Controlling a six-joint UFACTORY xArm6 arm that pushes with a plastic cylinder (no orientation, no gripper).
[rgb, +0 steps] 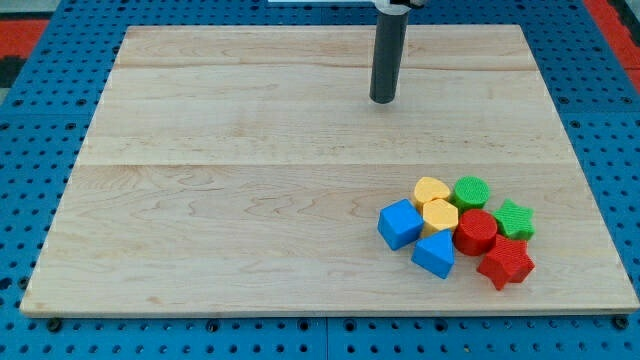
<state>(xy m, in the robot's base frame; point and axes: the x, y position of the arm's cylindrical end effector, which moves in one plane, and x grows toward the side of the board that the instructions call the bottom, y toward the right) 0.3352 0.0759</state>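
Note:
My tip (383, 100) rests on the wooden board (200, 200) near the view's top, right of centre, touching no block. All blocks sit in one tight cluster at the view's lower right, well below the tip. Nearest the tip are a yellow heart-like block (431, 189) and a green round block (471, 191). Below them lie a yellow hexagon block (439, 214), a blue cube (400, 224), a blue triangle-like block (434, 254), a red round block (476, 231), a green star block (515, 219) and a red star block (506, 263).
The board lies on a blue pegboard surface (40, 120) that surrounds it. Red patches show at the view's top left corner (30, 25) and top right corner (615, 20).

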